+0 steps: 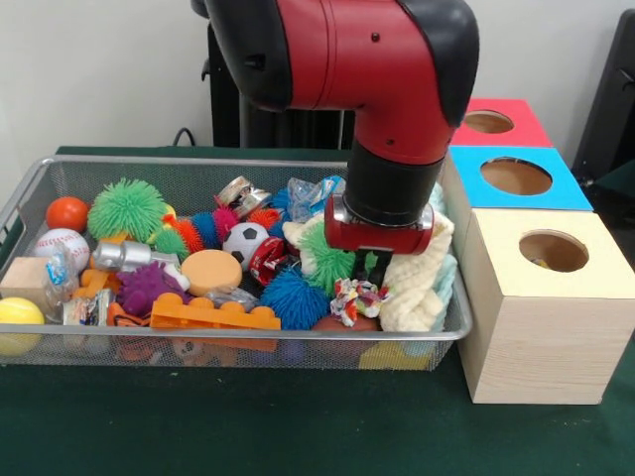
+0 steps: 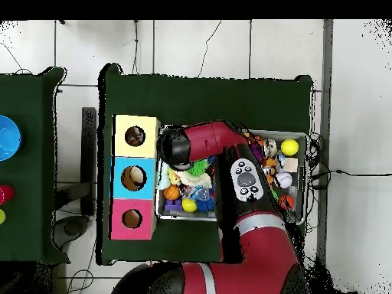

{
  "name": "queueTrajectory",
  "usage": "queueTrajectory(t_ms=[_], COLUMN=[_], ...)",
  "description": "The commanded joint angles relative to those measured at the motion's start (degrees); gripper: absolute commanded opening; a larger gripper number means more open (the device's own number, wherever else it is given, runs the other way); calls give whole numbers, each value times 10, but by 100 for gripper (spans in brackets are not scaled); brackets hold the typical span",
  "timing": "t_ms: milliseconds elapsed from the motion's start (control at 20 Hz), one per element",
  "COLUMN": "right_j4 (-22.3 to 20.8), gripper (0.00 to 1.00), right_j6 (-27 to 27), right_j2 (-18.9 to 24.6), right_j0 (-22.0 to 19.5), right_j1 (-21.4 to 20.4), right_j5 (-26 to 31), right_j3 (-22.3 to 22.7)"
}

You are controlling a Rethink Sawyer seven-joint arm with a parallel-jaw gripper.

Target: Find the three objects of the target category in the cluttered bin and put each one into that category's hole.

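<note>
The wire mesh bin (image 1: 248, 335) lies on the green table and is full of toys; it also shows in the overhead view (image 2: 184, 215). My gripper (image 1: 374, 270) hangs over the bin's right part, just behind one frilly fabric ball (image 1: 358, 299) that sits near the front rim. I see no other fabric balls. The yellow-topped box (image 1: 541, 327) stands right of the bin, its hole (image 1: 554, 251) open with a coloured scrap inside. In the overhead view the yellow box (image 2: 136, 122) is at the end of the row, and the arm hides the gripper.
The blue-topped box (image 1: 516, 193) and the red-topped box (image 1: 496, 139) stand behind the yellow one. A pale muslin cloth (image 1: 422, 283) lies right of the gripper. Spiky green (image 1: 126, 208) and blue (image 1: 295, 297) balls, a soccer ball (image 1: 244, 241) and an orange block (image 1: 213, 315) crowd the bin.
</note>
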Motion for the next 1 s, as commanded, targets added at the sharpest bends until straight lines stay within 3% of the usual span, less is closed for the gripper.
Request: queueTrajectory(t_ms=[50, 350, 750, 1000], right_j4=[4, 29, 55, 59], gripper=[0, 0, 0, 0], right_j6=[0, 4, -52, -35], right_j2=[7, -15, -8, -6], right_j0=[12, 38, 42, 38], right_j1=[-93, -192, -265, -271], right_j5=[-11, 79, 199, 183], right_j3=[74, 108, 95, 119])
